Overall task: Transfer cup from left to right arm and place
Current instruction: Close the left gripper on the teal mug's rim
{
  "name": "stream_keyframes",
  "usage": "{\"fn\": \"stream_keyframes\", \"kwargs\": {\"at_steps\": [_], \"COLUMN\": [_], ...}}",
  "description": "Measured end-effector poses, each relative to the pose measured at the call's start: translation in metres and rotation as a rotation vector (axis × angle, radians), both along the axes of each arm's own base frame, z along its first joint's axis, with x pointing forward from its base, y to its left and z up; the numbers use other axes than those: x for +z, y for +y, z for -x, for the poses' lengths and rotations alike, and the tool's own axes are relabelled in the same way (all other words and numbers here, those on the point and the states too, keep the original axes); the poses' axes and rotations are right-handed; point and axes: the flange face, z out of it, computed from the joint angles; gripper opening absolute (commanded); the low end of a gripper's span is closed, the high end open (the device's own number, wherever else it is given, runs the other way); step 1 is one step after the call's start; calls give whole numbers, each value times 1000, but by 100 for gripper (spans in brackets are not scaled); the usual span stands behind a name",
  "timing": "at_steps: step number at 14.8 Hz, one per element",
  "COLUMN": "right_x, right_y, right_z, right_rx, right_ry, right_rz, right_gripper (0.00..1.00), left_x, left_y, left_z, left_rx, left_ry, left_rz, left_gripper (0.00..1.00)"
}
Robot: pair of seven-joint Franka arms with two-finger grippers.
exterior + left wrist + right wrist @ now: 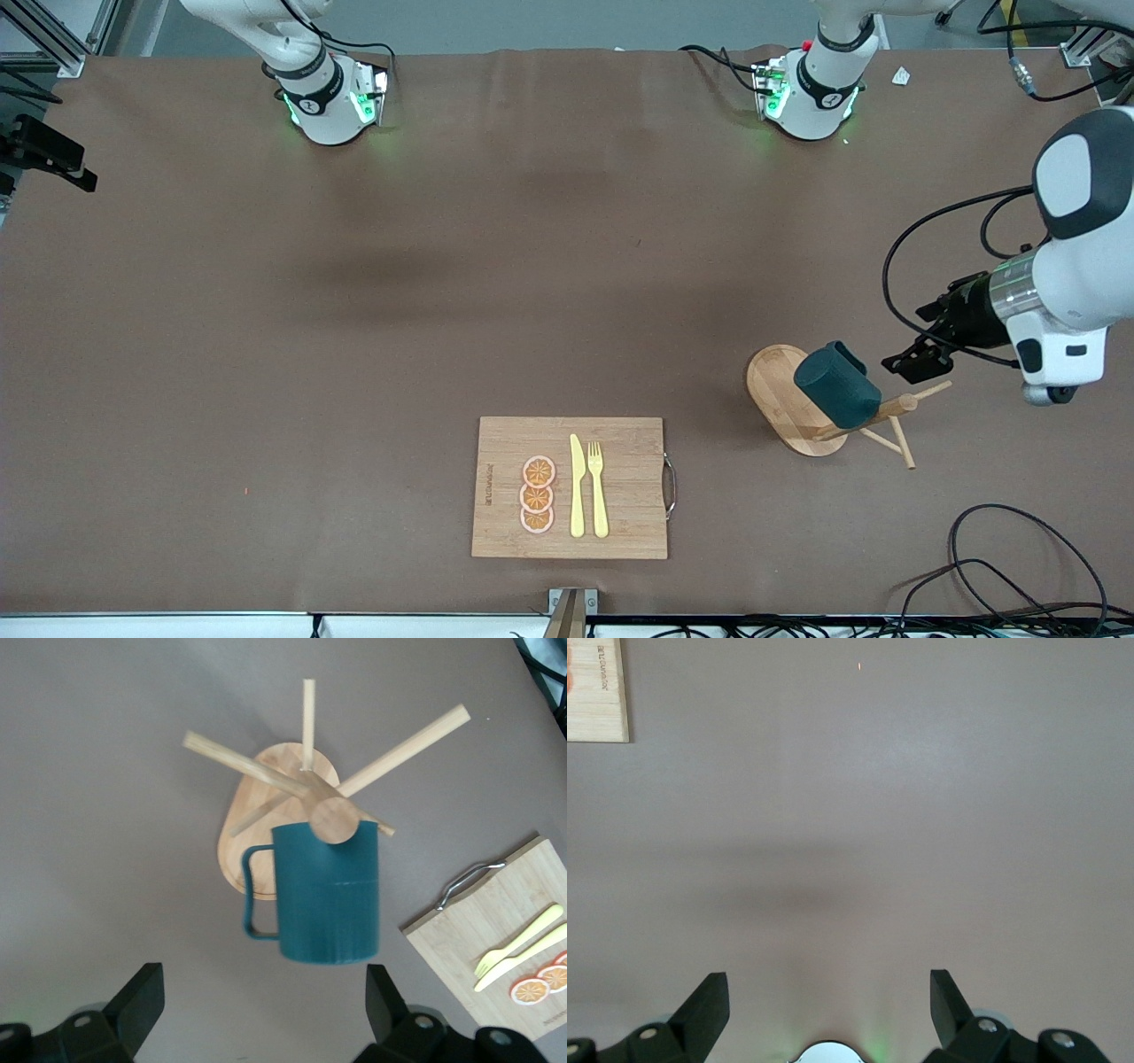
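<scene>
The cup (836,385) hangs upside down on a peg of the wooden mug tree (828,409), toward the left arm's end of the table; nothing has a grip on it yet; by my read this is the approach to the first pick. The left gripper (914,356) hovers just beside the cup, level with the rack's upper pegs, fingers spread wide and empty; in the left wrist view the cup (326,893) sits ahead of the two fingertips (140,999), off-centre toward the right one.

To do this well, I'd say the gripper should centre on the cup and come in straight; close on the cup's body, not the handle (257,893), which sticks out to one side; keep clear of the spreading pegs (403,749); then draw the cup off along the peg's axis so the rack isn't tipped.

The right gripper (829,1014) waits, at the far left edge of the front view, over bare table; its fingers are also apart and hold nothing; a corner of the cutting board (598,691) shows at the edge of its view; the board (571,487) carries orange slices (538,494), a knife (577,486) and a fork (598,487).
</scene>
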Motion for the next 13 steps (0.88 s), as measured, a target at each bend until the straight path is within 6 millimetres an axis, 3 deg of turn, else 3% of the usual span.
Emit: {"fn": "stream_keyframes", "kwargs": {"at_steps": [8, 13], "right_x": [0, 0], "right_y": [1, 1], "right_z": [0, 0], "right_rx": [-14, -14], "right_ry": [1, 0], "right_rz": [-6, -9], "right_gripper": [100, 100], "left_x": [-57, -80], "left_y": [-12, -17], "left_z": [-25, -33], "left_rx": [27, 39], "left_ry": [0, -2], "left_rz": [26, 49], "left_gripper": [100, 100]}}
